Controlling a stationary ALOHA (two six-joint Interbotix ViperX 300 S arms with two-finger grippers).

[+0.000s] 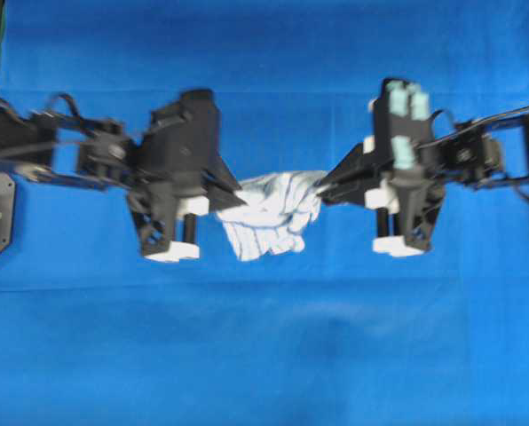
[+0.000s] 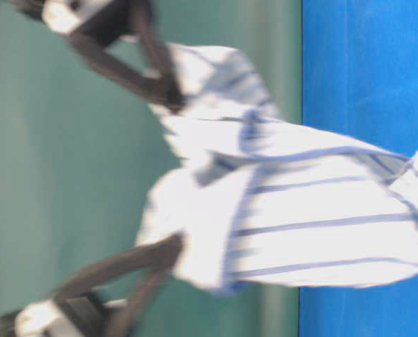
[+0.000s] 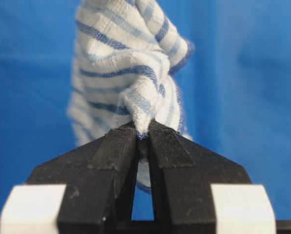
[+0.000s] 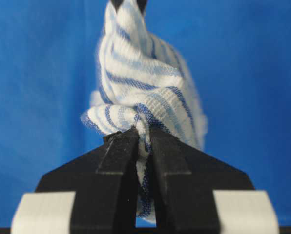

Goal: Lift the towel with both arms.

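Two sets of fingers clenched on opposite towel [image 1: 272,213] edges, left gripper [image 1: 238,197], right gripper [image 1: 321,188], blue cloth [image 1: 264,355] all around

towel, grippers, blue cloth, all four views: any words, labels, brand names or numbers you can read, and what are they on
None: no view shows any readable text.
towel: only thin blue and grey stripes, no tag or print in view.
left gripper and right gripper: plain black fingers and white blocks, no markings.
blue cloth: plain.
Overhead and table-level views are blurred, so any small print there could not be read.
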